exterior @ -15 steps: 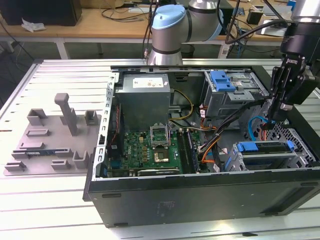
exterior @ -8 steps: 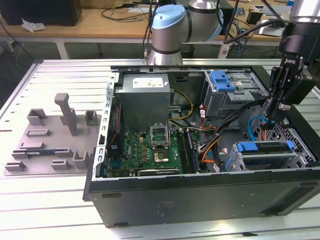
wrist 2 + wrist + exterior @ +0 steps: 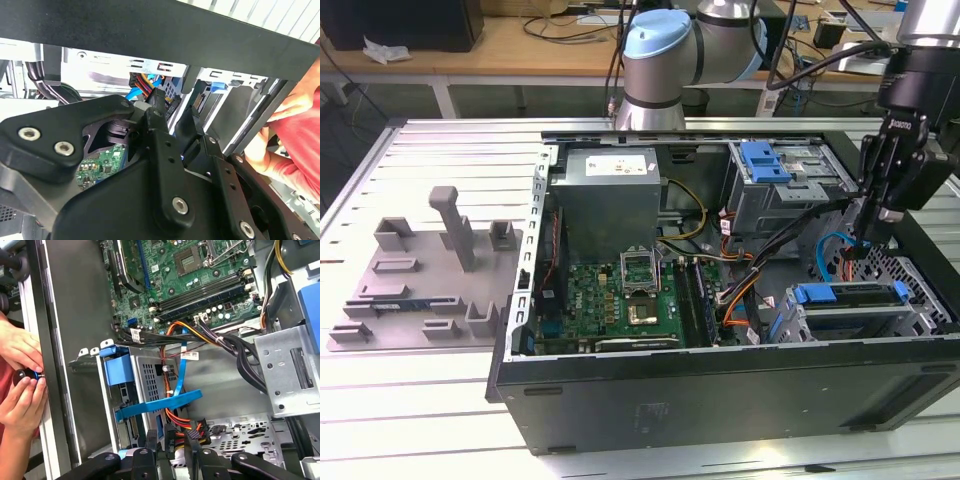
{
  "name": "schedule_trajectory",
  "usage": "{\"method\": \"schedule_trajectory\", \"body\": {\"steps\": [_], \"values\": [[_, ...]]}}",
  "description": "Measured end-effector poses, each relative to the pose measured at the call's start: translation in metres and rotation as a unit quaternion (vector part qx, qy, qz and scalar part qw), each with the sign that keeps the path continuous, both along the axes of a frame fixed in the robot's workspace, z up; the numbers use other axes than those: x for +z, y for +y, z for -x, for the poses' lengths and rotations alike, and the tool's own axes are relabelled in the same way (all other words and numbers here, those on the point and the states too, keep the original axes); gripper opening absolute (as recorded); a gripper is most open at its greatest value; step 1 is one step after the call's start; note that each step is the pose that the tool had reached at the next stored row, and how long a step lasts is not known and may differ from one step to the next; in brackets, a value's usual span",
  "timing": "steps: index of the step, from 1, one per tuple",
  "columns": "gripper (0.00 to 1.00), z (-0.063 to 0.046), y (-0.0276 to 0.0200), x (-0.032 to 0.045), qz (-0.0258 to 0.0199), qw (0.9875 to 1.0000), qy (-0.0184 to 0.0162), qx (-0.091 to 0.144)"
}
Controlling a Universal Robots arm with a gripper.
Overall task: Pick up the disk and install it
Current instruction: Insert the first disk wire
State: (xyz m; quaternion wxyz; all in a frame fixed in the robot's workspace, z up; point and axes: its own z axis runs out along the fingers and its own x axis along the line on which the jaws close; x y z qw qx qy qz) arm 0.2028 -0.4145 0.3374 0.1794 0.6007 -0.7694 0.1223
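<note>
Exterior view: the open case (image 3: 720,395) lay on its side, the board (image 3: 620,295) filling the middle of its floor. The disk (image 3: 848,296), in its blue bracket, sat in the cage at the case's near corner, on the exterior view's right. The gripper (image 3: 868,238) hung just above that corner, over the cage's far edge. In both wrist views its 2 fingers (image 3: 156,131) stood slightly apart, apparently with a black cable connector between them.

The main hazard looked to be the wiring. In the first wrist view a bundle of cables (image 3: 220,342) ran from the board's edge past the cage (image 3: 150,370), and a blue cable (image 3: 160,404) crossed the cage face close to the fingertips. A finger coming down there could likely hook a loop and tug a connector loose, or pinch cable against the bracket.

The second risk was the person. 2 hands (image 3: 20,390) worked at the outside of the case wall nearest the cage, holding a small dark tool. A sideways swing of the gripper, or a shove on the case, could probably bring metal against fingers or shift the disk out of line.
</note>
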Motion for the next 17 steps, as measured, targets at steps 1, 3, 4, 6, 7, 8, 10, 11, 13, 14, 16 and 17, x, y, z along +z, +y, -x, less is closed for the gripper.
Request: {"method": "schedule_trajectory", "body": {"steps": [1,3,4,6,7,8,10,11,13,14,16,17], "values": [[0.35,0.0000,0.0001,-0.0001,0.0001,1.0000,0.0000,0.000],[0.35,0.0002,0.0004,-0.0004,0.0000,1.0000,0.0000,0.000],[0.35,0.0003,0.0006,-0.0005,0.0001,1.0000,0.0000,0.000],[0.35,0.0008,0.0011,-0.0008,0.0001,1.0000,0.0000,0.000],[0.35,0.0010,0.0016,-0.0009,0.0001,1.0000,0.0000,0.000],[0.35,0.0011,0.0021,-0.0009,0.0001,1.0000,0.0000,0.000],[0.27,0.0017,0.0031,-0.0011,0.0001,1.0000,0.0000,0.000],[0.21,0.0017,0.0033,-0.0011,0.0001,1.0000,0.0000,0.000],[0.17,0.0018,0.0035,-0.0011,0.0001,1.0000,0.0000,0.000],[0.17,0.0019,0.0036,-0.0012,0.0001,1.0000,0.0000,0.000],[0.17,0.0019,0.0037,-0.0012,0.0001,1.0000,0.0000,0.000],[0.17,0.0019,0.0037,-0.0012,0.0001,1.0000,0.0000,0.000]]}}
